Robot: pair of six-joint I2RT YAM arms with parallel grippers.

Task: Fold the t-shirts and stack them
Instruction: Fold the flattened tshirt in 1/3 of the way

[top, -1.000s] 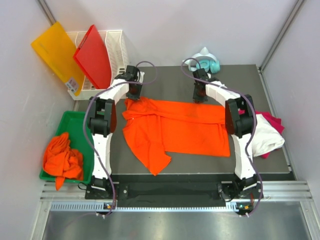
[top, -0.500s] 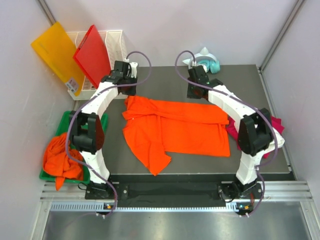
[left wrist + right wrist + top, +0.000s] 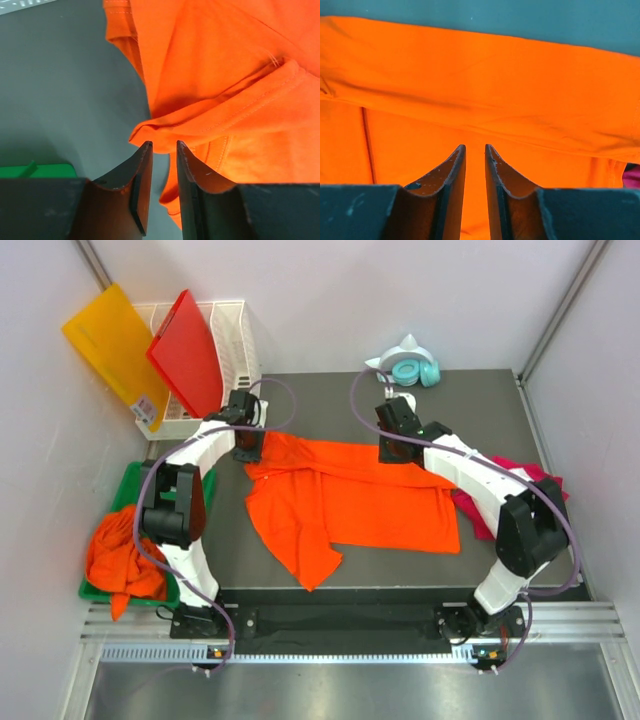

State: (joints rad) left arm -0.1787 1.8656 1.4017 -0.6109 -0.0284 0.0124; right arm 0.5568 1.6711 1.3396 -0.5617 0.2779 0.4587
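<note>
A bright orange t-shirt (image 3: 350, 495) lies spread on the dark table, one part folded over at its left. My left gripper (image 3: 247, 445) is at its far left corner. In the left wrist view, the jaws (image 3: 164, 143) stand nearly together with nothing between them, just above a bunched edge of the shirt (image 3: 225, 75). My right gripper (image 3: 392, 450) is over the shirt's far edge. Its jaws (image 3: 474, 146) also stand nearly together and empty above flat orange cloth (image 3: 480, 90). A magenta-pink shirt (image 3: 535, 475) lies at the table's right; the white one is hidden by my right arm.
A green bin (image 3: 140, 485) at the left holds several crumpled orange shirts (image 3: 125, 555). A white basket (image 3: 235, 325) at the back left holds a red board (image 3: 188, 350), with a yellow-orange board (image 3: 110, 340) beside it. A teal and white object (image 3: 415, 368) sits at the back.
Both arms pulled back toward the table's far side, then came forward and are now higher, above the shirt's far edge. The shirt has not visibly moved.
</note>
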